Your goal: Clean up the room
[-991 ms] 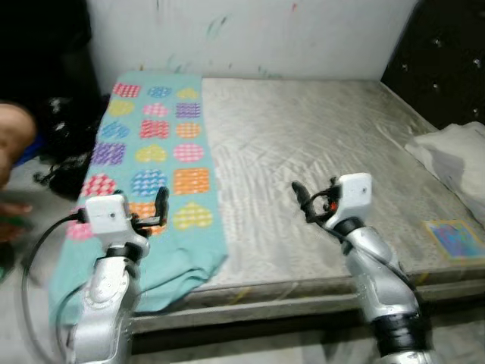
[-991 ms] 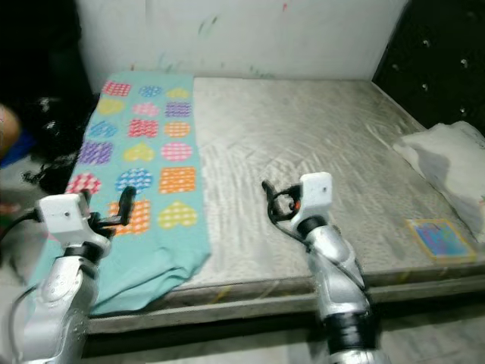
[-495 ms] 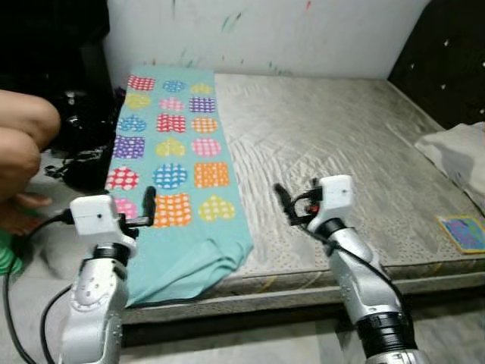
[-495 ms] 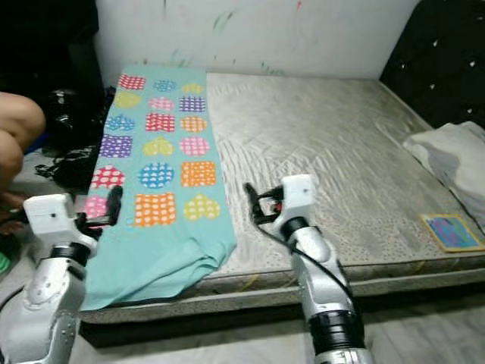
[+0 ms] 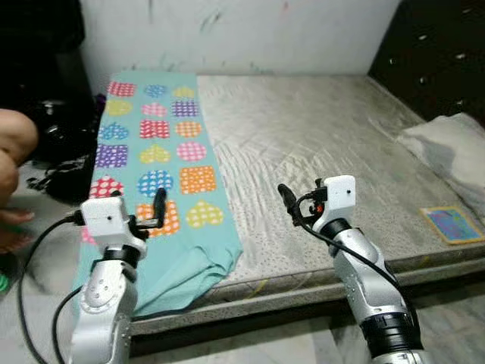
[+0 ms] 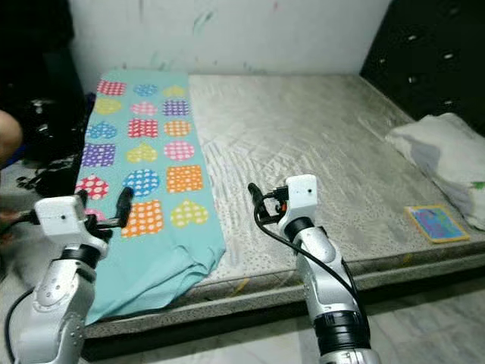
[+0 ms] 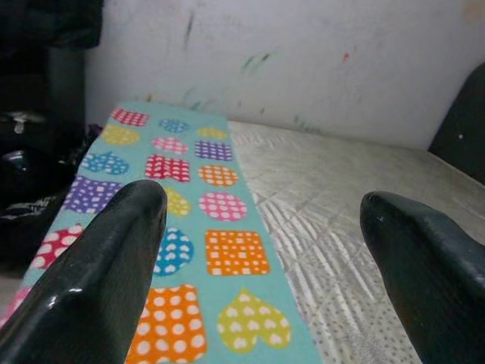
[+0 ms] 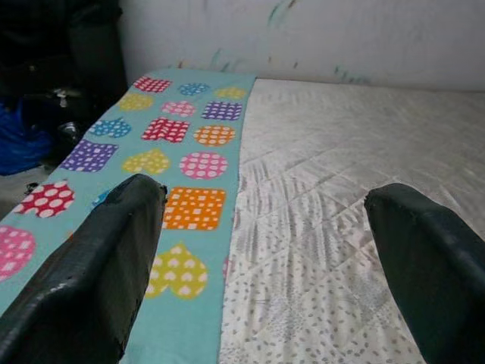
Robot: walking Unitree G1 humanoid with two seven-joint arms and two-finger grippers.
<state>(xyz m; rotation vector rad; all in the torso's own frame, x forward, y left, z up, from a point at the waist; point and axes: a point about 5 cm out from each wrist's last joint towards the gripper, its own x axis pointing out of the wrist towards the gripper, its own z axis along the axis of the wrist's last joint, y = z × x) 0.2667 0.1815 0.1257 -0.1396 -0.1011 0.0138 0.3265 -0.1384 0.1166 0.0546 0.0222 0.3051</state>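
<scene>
1. We stood at the foot edge of a bare grey mattress (image 5: 318, 144), both arms raised in front of us over its near edge.
2. Our left pincer (image 7: 265, 258) hung above the turquoise blanket (image 5: 155, 152) with the coloured heart and square patches; its fingers (image 7: 98, 273) were spread wide, nothing between them.
3. Our right pincer (image 8: 265, 265) was over the mattress just beside the blanket's inner edge, fingers (image 8: 91, 265) also spread wide and empty.
4. The blanket lay flat along the left side of the mattress, running from the wall to the near edge. Its near end was bunched and drooped over the mattress edge (image 6: 163, 273); how far down it hung was hidden behind our left arm.
5. A small colourful square item (image 5: 452, 224) sat on the mattress near the right corner. Too blurred to say whether it was a book, card or cloth.
6. A white pillow or bundled cloth (image 6: 443, 155) lay at the right side of the bed, cut off by the frame edge.
7. A dark tufted headboard (image 5: 432, 53) rose at the far right.
8. Left of the bed was a dark heap (image 5: 57, 144) with cables on the floor; details not readable in the shade.
9. A person's limb (image 5: 11, 155) intruded at the left edge, mostly cropped.
10. White wall (image 5: 242, 34) behind carried faint paint marks.
</scene>
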